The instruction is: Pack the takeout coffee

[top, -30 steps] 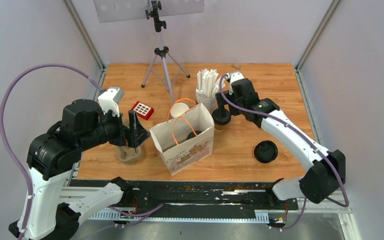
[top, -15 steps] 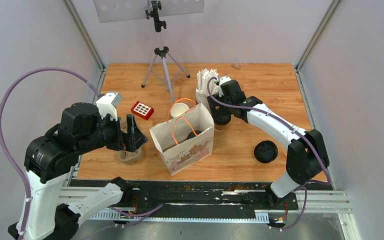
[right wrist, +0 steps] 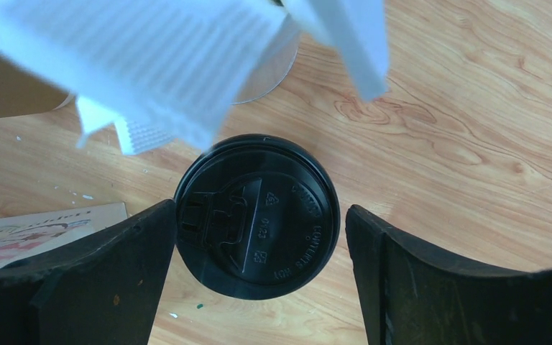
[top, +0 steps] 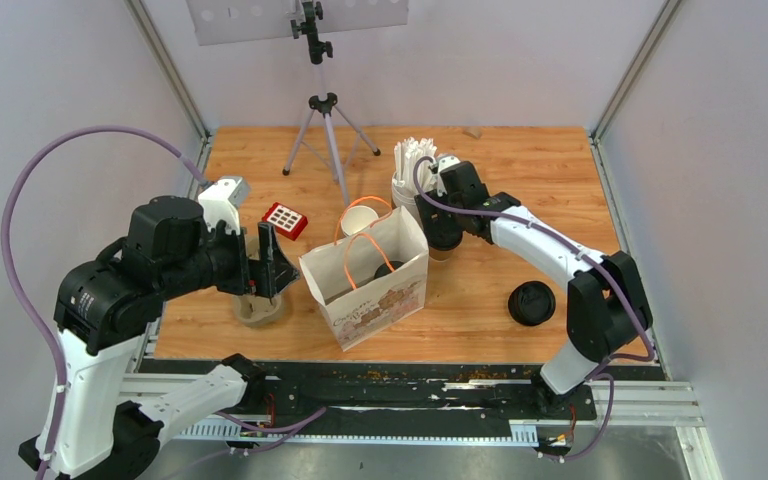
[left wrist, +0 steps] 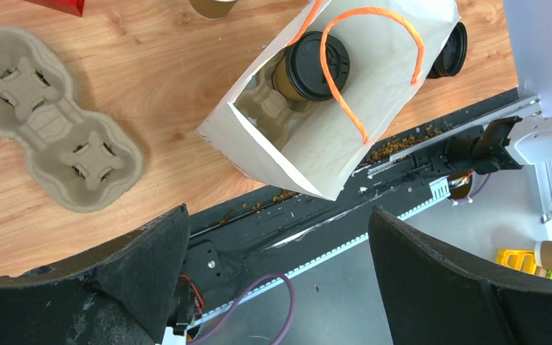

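One small brown paper cup with round black plastic lid seems light, crushable: squeeze gently below the lid. Spread, the right tool straddles it; the left tool hangs spread, empty.

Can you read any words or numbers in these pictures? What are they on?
No text reads clearly.
On the black lid: raised letters and a small triangle sign, too faint to read.
On the paper bag: brown print, too small to read.
On the red pad: white squares, nothing readable.
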`<state>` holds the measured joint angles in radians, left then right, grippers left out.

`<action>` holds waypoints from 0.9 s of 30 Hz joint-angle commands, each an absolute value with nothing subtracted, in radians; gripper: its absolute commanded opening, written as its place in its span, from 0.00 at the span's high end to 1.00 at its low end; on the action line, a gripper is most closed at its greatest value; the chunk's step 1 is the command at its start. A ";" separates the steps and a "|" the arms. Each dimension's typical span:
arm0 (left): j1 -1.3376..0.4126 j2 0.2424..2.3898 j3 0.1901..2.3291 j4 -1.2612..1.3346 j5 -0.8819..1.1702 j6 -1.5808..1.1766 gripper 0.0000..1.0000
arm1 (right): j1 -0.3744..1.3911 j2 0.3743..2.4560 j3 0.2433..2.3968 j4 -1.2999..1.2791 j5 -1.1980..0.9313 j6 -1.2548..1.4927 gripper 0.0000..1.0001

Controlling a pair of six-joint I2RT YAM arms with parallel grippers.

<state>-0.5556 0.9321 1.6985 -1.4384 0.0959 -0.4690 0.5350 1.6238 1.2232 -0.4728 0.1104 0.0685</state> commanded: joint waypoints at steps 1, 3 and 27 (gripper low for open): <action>-0.552 0.935 1.709 -1.401 0.110 -0.462 0.00 | 0.531 1.647 1.223 -0.442 0.078 0.065 0.15; -0.552 0.937 1.712 -1.401 0.110 -0.462 0.00 | 0.532 1.652 1.226 -0.452 0.081 0.069 0.16; -0.552 0.926 1.672 -1.366 0.119 -0.439 0.00 | 0.425 1.423 1.077 -0.590 0.101 0.180 0.30</action>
<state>-0.5556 0.9253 1.6810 -1.4117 0.1005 -0.4637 0.4496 1.4998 1.1278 -0.5793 0.1036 0.1318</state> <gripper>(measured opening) 0.998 0.737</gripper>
